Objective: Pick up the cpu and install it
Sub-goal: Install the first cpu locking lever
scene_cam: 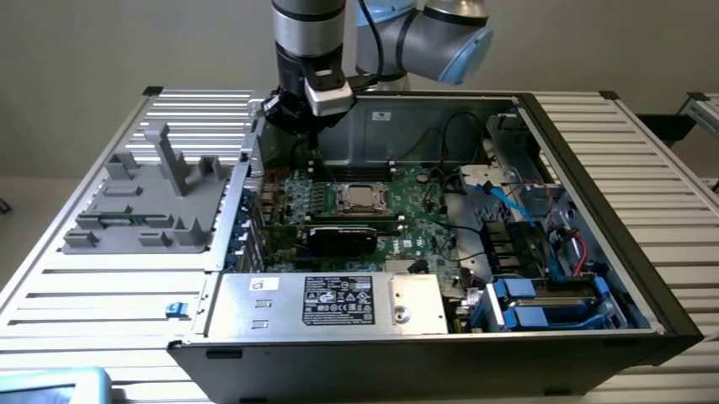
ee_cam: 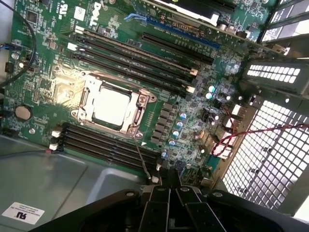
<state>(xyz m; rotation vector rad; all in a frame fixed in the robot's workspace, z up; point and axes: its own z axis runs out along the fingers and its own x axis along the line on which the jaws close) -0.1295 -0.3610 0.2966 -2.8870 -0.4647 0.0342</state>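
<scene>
Starting from the exterior view's left, a grey holder tray (scene_cam: 146, 206) sits well apart from the socket frame (scene_cam: 340, 187), outside the computer case (scene_cam: 657, 295). We see no chip lying on it.

Next comes the gripper (scene_cam: 286, 118). It hangs above the socket frame and off to the exterior view's left of it, near the case's back wall and clear of the board. In the wrist view its fingers (ee_cam: 155, 205) are pressed together with nothing between them, so it carries nothing.

Then the socket frame itself. The cpu (ee_cam: 112, 107) lies inside it, shiny top up, flat and square to the frame's edges (the glare off the metal makes it easy to find). We judge the pick-up and the placing done, since the chip is in its seat and apart from the gripper. Whether the frame is latched down over it we cannot quite tell from these angles, so that part may remain.

To the exterior view's right of the socket frame run a blue cable (scene_cam: 503, 198) and the drive bays (scene_cam: 540, 303), untouched.
</scene>
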